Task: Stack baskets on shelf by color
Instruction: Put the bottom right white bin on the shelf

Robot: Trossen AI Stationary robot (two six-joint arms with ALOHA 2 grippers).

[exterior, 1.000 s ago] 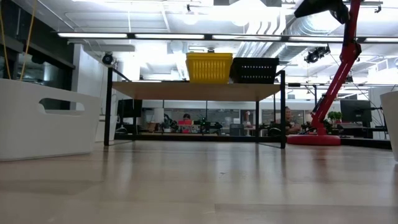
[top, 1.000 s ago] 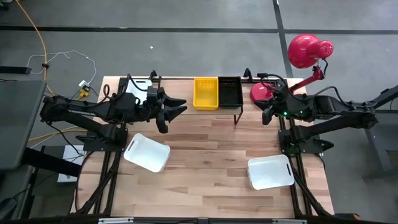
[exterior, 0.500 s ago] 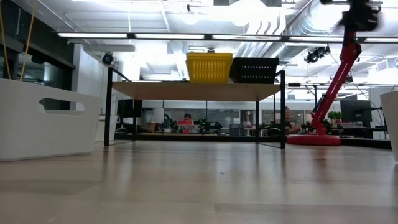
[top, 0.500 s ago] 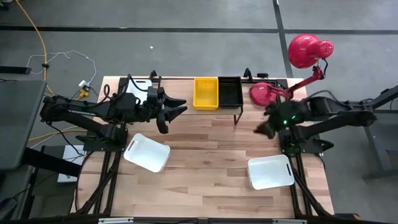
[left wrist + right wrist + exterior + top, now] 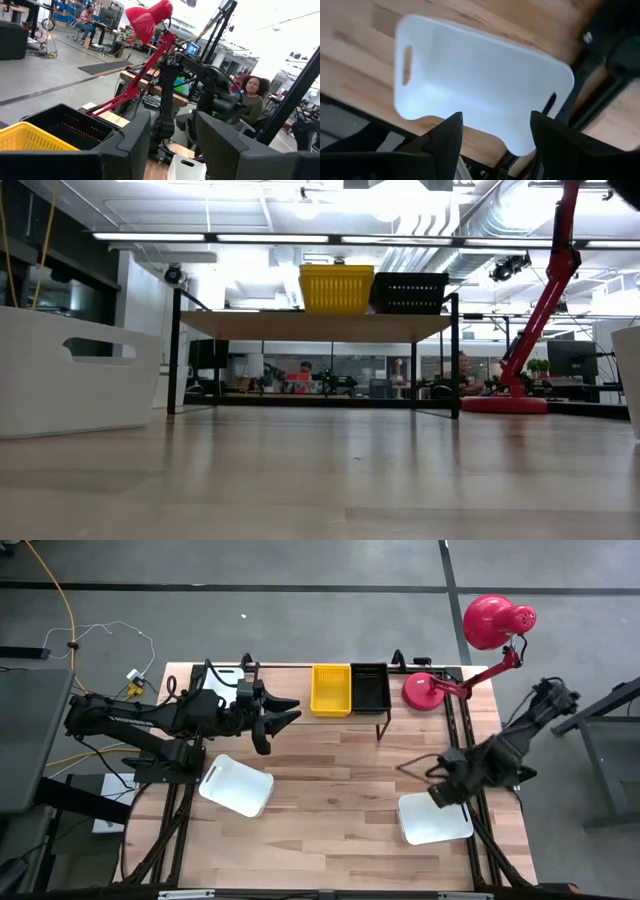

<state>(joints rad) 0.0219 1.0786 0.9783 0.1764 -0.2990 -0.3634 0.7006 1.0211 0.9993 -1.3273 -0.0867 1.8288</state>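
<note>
The shelf (image 5: 320,325) stands at the table's far edge with a yellow basket (image 5: 331,688) and a black basket (image 5: 370,686) side by side on its right part. One white basket (image 5: 236,785) sits on the tabletop at the near left, another white basket (image 5: 435,818) at the near right. My right gripper (image 5: 495,145) hangs open above that right white basket (image 5: 480,85), pointing down, with nothing between its fingers. My left gripper (image 5: 280,725) waits open over the shelf's left part, pointing at the yellow basket (image 5: 30,137).
A red desk lamp (image 5: 485,625) stands with its base (image 5: 420,690) at the table's far right corner, beside the black basket. Bare tabletop (image 5: 330,790) lies between the two white baskets. A person (image 5: 252,97) sits in the room beyond the table's right side.
My right gripper has swung from beside the lamp base at the far right toward the table's near edge and tipped downward; it now hangs over the right white basket. The baskets have kept their places.
</note>
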